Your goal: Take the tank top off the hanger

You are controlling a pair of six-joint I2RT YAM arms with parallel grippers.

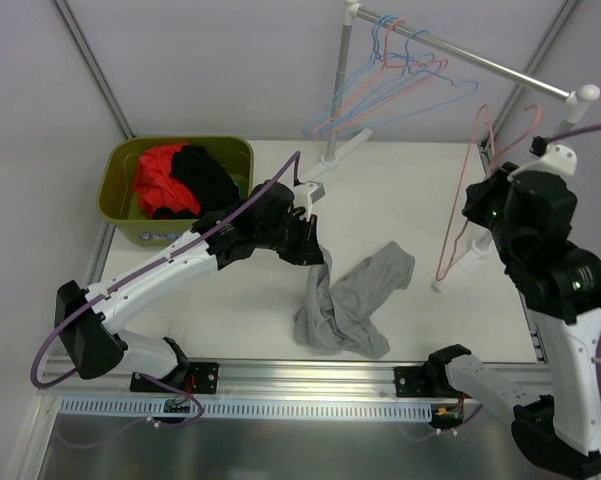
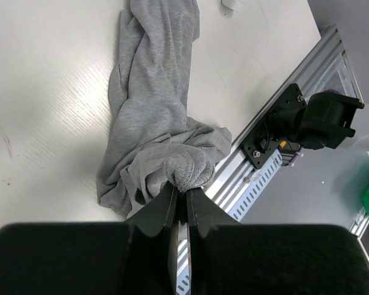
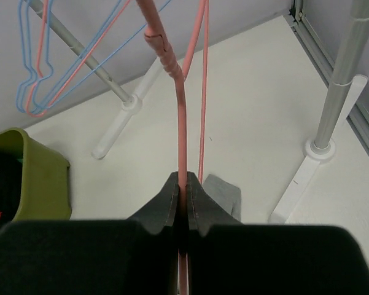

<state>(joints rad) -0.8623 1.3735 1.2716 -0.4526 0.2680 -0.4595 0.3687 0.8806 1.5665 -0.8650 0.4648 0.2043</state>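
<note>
White table (image 1: 400,190) bears one tank top (image 1: 355,300) gripped by left hand (image 2: 183,195); right hand (image 3: 183,184) clamps one hanger (image 3: 181,110).

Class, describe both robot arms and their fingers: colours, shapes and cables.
The left arm and right arm have white link shells and bulky black joints. A thin purple cable loops along each. The fingers are matt black wedges tapering to narrow tips.

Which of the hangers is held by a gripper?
The pink hanger clamped by the right gripper; the other hangers, blue and pink, hang on the rail.
</note>
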